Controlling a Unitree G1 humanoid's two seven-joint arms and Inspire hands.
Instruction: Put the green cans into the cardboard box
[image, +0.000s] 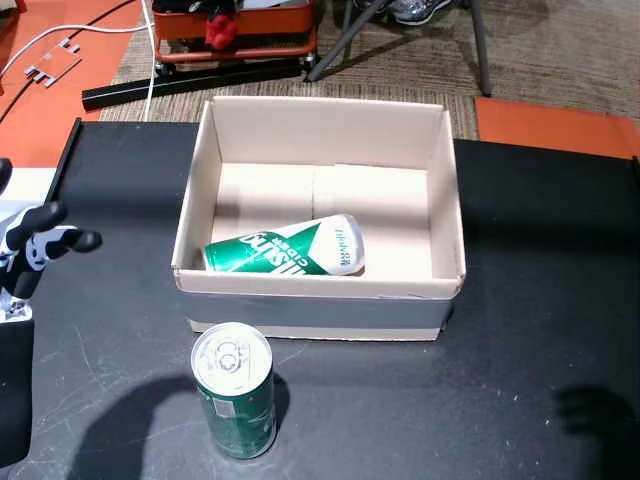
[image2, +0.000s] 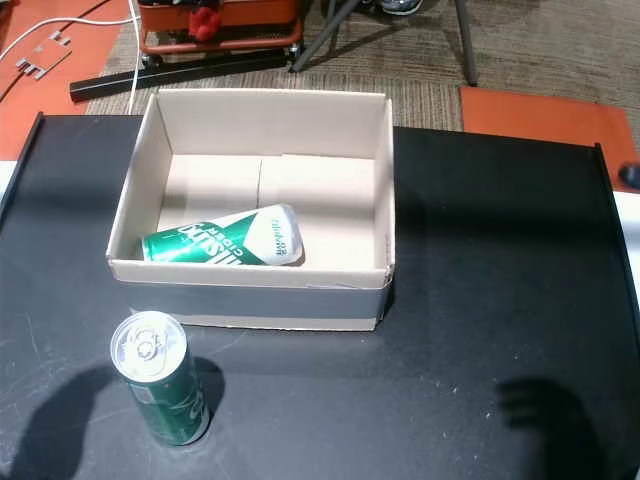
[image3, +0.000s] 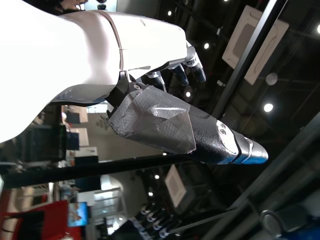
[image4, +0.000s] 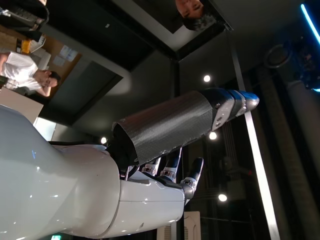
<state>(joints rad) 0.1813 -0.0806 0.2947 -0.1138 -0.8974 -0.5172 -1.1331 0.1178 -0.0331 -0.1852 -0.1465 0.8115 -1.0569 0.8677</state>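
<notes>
Green cans: one green can (image: 285, 250) is lying on its side inside the cardboard box (image: 320, 130), near the front wall; a second, the upright can (image: 234, 390), is standing on the black table (image: 540, 300) just in front of the box's front left corner, top facing up.
Task progress: judged from this layout, one can is already lying in the box and the upright can is still waiting outside it.
Cardboard box: it is sitting open-topped at the table's middle, so a can is able to be lowered in from above.
Left hand (image: 35, 250): it is hovering at the table's left edge, well apart from the upright can, fingers spread and holding nothing.
Right hand (image4: 170, 170): it is showing mainly in its wrist view, fingers extended against the ceiling and grasping nothing; only its shadow is falling on the table.
Next move: the left hand, being nearer, is probably the one to reach for the upright can.
</notes>
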